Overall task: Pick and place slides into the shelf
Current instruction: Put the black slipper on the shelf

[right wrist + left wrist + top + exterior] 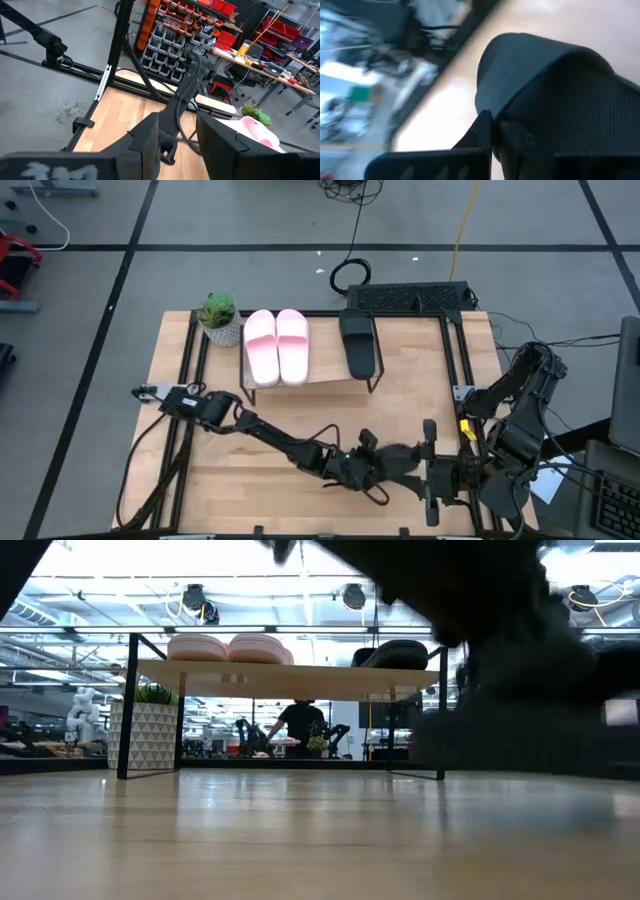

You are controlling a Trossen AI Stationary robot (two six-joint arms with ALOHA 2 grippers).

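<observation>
The shelf [325,358] [290,678] stands at the table's far side. On its top lie the pale pink pair [277,347] [228,647] and one black slide [358,340] [395,653], soles down. My left gripper [366,461] [492,127] reaches across to the near middle and is shut on the second black slide [398,460] [555,85]. My right gripper [428,472] [177,135] is open just to the right of that slide. I cannot see it touching anything. My left gripper holds the second black slide at its side edge [495,107], where the wide strap meets the sole. Both fingers show, meeting at that edge. The tabletop shows beyond and below the slide, and the low view shows a dark mass above the wood.
A potted plant [220,317] [148,730] stands left of the shelf. A black flat unit [410,298] sits behind the shelf's right end. Bare wood [270,420] lies between shelf and grippers. A person [300,725] stands in the room beyond.
</observation>
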